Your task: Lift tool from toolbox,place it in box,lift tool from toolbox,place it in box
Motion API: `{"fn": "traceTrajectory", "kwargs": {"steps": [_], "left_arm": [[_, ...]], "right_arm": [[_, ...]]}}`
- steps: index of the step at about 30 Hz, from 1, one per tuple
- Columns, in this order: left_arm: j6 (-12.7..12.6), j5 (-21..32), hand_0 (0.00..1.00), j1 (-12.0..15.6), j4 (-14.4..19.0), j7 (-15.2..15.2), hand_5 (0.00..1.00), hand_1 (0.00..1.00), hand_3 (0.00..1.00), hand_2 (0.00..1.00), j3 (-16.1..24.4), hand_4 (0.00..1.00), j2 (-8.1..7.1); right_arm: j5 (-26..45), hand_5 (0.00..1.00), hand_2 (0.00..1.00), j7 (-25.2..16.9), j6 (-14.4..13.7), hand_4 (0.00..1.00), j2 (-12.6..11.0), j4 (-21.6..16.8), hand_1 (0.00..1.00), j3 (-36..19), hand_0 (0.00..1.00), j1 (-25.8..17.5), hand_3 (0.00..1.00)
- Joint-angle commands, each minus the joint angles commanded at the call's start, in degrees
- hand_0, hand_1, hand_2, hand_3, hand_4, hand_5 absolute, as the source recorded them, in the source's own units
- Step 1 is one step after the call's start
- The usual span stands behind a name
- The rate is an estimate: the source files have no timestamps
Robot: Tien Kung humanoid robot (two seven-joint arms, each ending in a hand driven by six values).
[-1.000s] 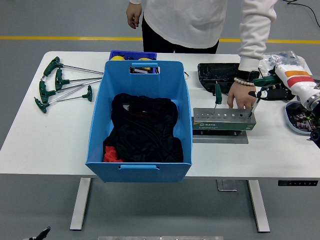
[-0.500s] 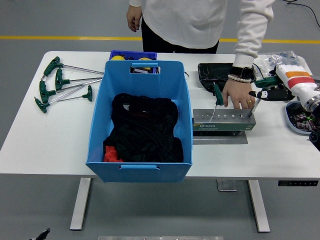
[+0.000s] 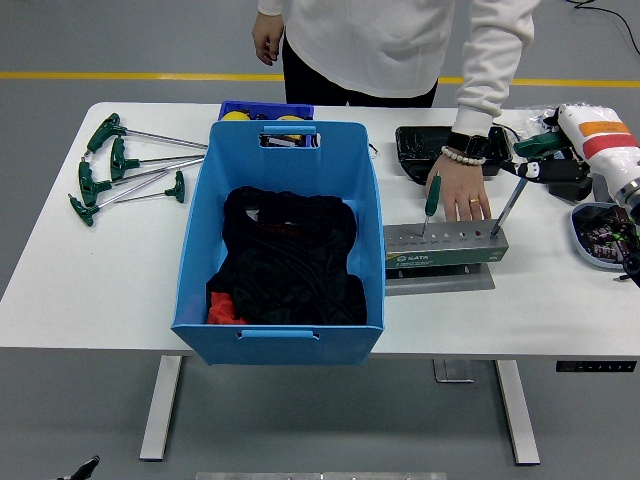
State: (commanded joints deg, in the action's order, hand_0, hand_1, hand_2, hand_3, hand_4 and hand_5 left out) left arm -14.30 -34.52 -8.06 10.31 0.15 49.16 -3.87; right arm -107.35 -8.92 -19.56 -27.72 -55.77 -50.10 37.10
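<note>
A grey tool rack [image 3: 445, 246] lies right of the big blue box [image 3: 215, 200]. My right hand [image 3: 548, 170] is shut on the green T-handle [image 3: 536, 146] of a tool. That tool's steel shaft [image 3: 506, 207] slants down, with its tip at the rack's right end. A second green-handled tool [image 3: 432, 194] stands upright in the rack's left part. A person's hand [image 3: 466, 192] presses on the rack's back edge. The blue box holds black cloth [image 3: 288, 258] with a bit of red. The left arm is out of view except for the gripper's tip.
Several green T-handle wrenches [image 3: 120, 170] lie at the table's left. A black tray [image 3: 428, 150] sits behind the rack, and a small dark-blue bin [image 3: 264, 110] behind the box. A dish of small parts [image 3: 598, 236] and a plastic bag [image 3: 545, 118] are at the right.
My right hand has risen with the tool. The person's hand slid left along the rack, which shifted slightly.
</note>
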Motion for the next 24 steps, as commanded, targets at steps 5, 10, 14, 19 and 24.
{"fn": "traceTrajectory", "kwargs": {"steps": [5, 10, 14, 19, 24], "left_arm": [[0.01, -0.01, 0.769, -0.04, 0.0, -0.01, 0.573, 0.784, 0.708, 0.8, 0.07, 0.698, -0.06], [-0.01, -0.21, 0.769, 0.04, 0.0, 0.04, 0.572, 0.784, 0.707, 0.799, 0.31, 0.697, -0.1], [-0.02, -0.32, 0.769, 0.1, 0.0, 0.03, 0.572, 0.784, 0.707, 0.798, 0.48, 0.697, -0.13], [-0.04, -0.55, 0.769, 0.19, 0.0, 0.01, 0.572, 0.784, 0.707, 0.798, 0.82, 0.697, -0.17], [-0.04, -0.64, 0.769, 0.27, 0.0, -0.03, 0.571, 0.784, 0.707, 0.8, 0.95, 0.696, -0.22]], "right_arm": [[0.22, 0.524, 0.002, 0.22, 0.18, 0.958, -0.74, -1.84, 0.002, -0.75, 0.002, 0.13, 0.002], [0.8, 0.488, 0.002, 0.46, 0.75, 0.789, -1.48, -3.86, 0.002, -1.57, 0.002, 0.19, 0.002], [0.95, 0.479, 0.002, 1.12, 1.62, 0.754, -2.17, -5.69, 0.002, -2.1, 0.002, 0.26, 0.002], [2.85, 0.479, 0.002, 2.38, 2.84, 0.754, -3.27, -8.74, 0.002, -2.92, 0.002, 0.45, 0.002], [2.8, 0.468, 0.002, 2.9, 3.04, 0.691, -4.16, -11.82, 0.002, -4.1, 0.006, 0.69, 0.002]]}}
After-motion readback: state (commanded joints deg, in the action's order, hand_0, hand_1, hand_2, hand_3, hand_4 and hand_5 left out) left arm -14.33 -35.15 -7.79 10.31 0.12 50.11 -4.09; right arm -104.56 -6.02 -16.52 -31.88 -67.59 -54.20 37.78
